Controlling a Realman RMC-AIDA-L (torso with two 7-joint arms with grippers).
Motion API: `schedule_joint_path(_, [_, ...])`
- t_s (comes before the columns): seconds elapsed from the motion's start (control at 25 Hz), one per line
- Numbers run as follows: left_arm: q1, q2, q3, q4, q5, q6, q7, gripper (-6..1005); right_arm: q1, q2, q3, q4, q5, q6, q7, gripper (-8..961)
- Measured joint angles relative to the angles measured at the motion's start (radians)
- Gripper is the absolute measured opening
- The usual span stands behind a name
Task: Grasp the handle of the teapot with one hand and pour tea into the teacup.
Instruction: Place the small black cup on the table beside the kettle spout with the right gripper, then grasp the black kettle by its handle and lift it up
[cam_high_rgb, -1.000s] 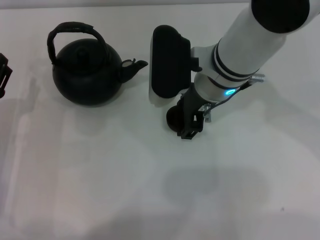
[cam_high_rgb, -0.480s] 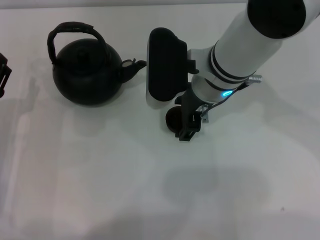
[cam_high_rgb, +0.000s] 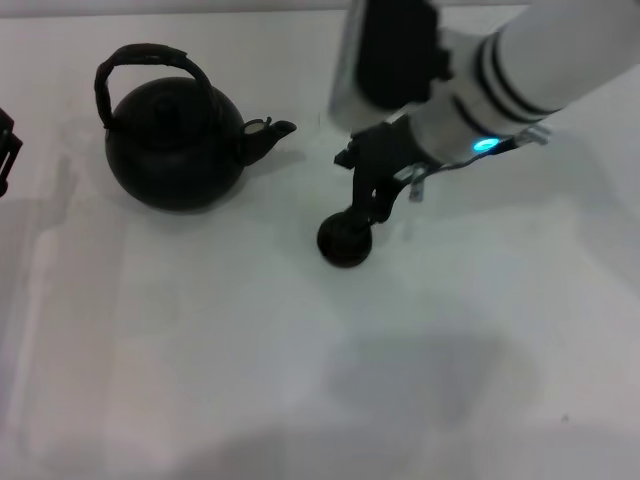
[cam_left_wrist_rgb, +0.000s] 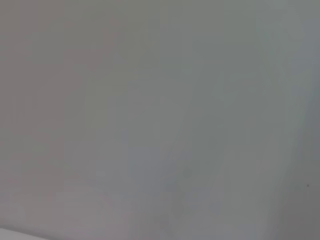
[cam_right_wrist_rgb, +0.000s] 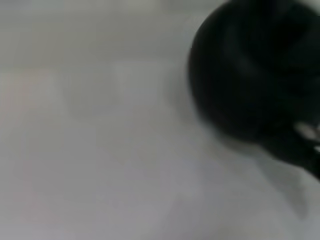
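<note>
The matte black teapot (cam_high_rgb: 172, 145) stands on the white table at the far left, its spout (cam_high_rgb: 268, 135) pointing right. Its arched handle (cam_high_rgb: 143, 58) stands upright over the lid. The tiny dark teacup (cam_high_rgb: 345, 241) sits on the table to the right of the spout, a short gap away. My right gripper (cam_high_rgb: 375, 205) hangs just above and behind the teacup, its tip at the cup's far rim. A dark round blurred shape (cam_right_wrist_rgb: 250, 70), the teapot, fills a corner of the right wrist view. My left gripper (cam_high_rgb: 6, 150) is parked at the left edge, far from the teapot.
The white table (cam_high_rgb: 300, 380) stretches bare towards me. The right arm's white forearm (cam_high_rgb: 540, 60) crosses the far right corner. The left wrist view shows only a plain grey-white surface (cam_left_wrist_rgb: 160, 120).
My right arm has lifted and shifted slightly. The teacup, half hidden under the gripper before, now shows whole on the table. The teapot has not moved.
</note>
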Motion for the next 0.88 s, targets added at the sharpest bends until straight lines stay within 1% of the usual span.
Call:
schedule_joint_path(0.12, [0.002,0.000,0.000,0.000,0.000,0.000,0.000,890,-0.043,-0.005,0.097,0.016,0.068,0.002,-0.069,864])
schedule_joint_path(0.24, [0.004,0.000,0.000,0.000,0.000,0.001,0.000,890,-0.087,-0.006,0.217,0.054,0.126,0.002,-0.134,864])
schedule_joint_path(0.44, [0.004,0.001,0.000,0.001,0.000,0.001,0.000,890,-0.150,-0.009,0.412,0.159,0.305,0.006,-0.285,862])
schedule_joint_path(0.56, [0.005,0.001,0.000,-0.001,-0.006,0.002,0.000,890,-0.187,-0.009,0.561,0.271,0.453,0.003,-0.404,862])
schedule_joint_path(0.64, [0.006,0.000,0.000,-0.001,-0.011,0.002,0.000,890,-0.199,-0.009,0.637,0.346,0.546,0.001,-0.466,861])
schedule_joint_path(0.76, [0.008,0.000,0.000,-0.001,-0.012,0.002,0.000,890,-0.224,-0.011,0.780,0.498,0.725,0.006,-0.587,860])
schedule_joint_path(0.88, [0.015,-0.001,0.000,0.002,-0.024,0.002,-0.001,891,-0.264,-0.009,0.874,0.603,0.885,0.008,-0.710,860])
